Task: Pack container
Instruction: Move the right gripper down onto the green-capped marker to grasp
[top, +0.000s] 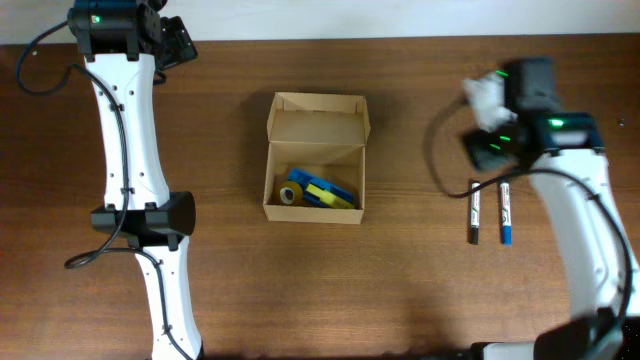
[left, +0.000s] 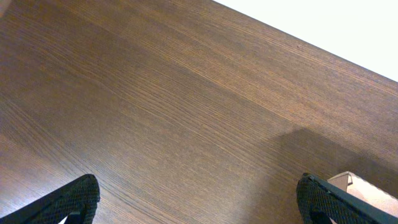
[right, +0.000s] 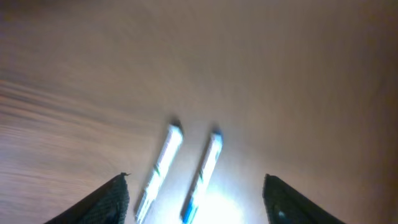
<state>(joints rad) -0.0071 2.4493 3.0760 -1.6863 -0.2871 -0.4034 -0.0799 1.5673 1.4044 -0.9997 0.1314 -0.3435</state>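
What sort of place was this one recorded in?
Likely a lab or office test bench, not a home: a left arm and right arm at a wood-grain table, a plain white wall behind, and only a cardboard box and two pens laid out.

Looks like a robotics lab bench. Told by a white left arm (top: 130, 130) and right arm (top: 590, 200) with black joints, loose cables (top: 437, 150) and green lights (top: 553, 124), mounted at a wood-grain tabletop (top: 400, 290) against a plain white wall (top: 400, 18). Set out with few props: an open cardboard box (top: 316, 125) and two pens (top: 474, 212).
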